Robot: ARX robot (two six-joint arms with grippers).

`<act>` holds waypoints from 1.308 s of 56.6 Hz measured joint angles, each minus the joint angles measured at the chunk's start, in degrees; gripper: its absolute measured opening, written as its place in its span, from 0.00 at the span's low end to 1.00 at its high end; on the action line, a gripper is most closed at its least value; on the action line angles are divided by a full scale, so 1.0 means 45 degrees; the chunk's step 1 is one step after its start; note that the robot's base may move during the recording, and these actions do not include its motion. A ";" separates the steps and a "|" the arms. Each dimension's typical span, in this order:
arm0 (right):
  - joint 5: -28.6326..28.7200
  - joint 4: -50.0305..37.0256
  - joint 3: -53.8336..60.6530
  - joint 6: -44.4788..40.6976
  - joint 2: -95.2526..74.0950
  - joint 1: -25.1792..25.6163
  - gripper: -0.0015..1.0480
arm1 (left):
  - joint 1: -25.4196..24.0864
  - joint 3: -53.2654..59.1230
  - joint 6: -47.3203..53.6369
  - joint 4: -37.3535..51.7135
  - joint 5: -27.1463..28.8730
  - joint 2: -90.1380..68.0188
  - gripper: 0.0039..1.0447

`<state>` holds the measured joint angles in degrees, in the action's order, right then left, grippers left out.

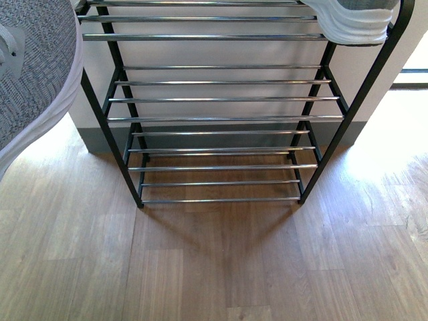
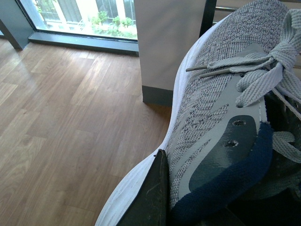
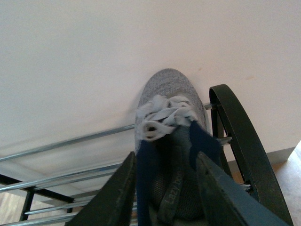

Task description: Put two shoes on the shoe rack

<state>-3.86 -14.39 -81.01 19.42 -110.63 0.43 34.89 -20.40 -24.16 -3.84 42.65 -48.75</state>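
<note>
Two grey knit sneakers, one in the left hand and one at the shoe rack.

The left hand (image 2: 202,193) is clamped on the left-hand sneaker (image 1: 30,73) at its collar. One dark finger (image 2: 149,200) lies flat against the side of the white sole; the other is hidden inside the navy-lined opening. The sneaker juts forward from the hand, aloft over the wooden floor (image 1: 214,267). In the front view its edge overlaps the left post of the shoe rack (image 1: 221,99); whether they touch cannot be told.

The rack shows four tiers of chrome bars. The top tier's bars run uncovered from the left post across to the right-hand sneaker (image 1: 354,20), which is at that tier's right end, just beside the rack's curved black end.

The right hand (image 3: 167,157) has let go of this sneaker, its fingers open to either side of the collar. The toe points away from the hand, close to the white wall (image 3: 94,47). Whether the sole bears on the bars cannot be told.
</note>
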 joint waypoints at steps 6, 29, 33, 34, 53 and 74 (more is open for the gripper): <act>0.0690 -0.0087 0.0787 -0.0151 0.0976 0.0170 0.60 | 0.0000 0.0000 0.0005 0.0000 0.0000 0.0000 0.01; 0.4697 0.1477 0.4852 -0.0670 0.6858 0.2259 0.91 | 0.0000 0.0000 0.0000 0.0000 0.0000 0.0000 0.01; 0.5542 0.1996 0.5693 -0.0981 0.8140 0.2856 0.91 | 0.0000 0.0000 0.0000 0.0000 0.0000 0.0000 0.01; 0.5814 0.2142 0.5940 -0.1049 0.8529 0.3050 0.91 | 0.0000 0.0000 0.0000 0.0000 0.0000 0.0000 0.01; 1.0588 0.4969 0.9729 -0.2336 1.5300 0.8072 0.91 | 0.0000 0.0000 0.0005 0.0000 0.0000 0.0000 0.01; 1.0846 0.3847 1.0870 -0.2511 1.6432 0.9258 0.88 | 0.0000 0.0000 0.0005 0.0000 -0.0005 0.0000 0.01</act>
<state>44.95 2.92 -32.10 8.12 -36.69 42.09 34.89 -20.40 -24.14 -3.84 42.63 -48.75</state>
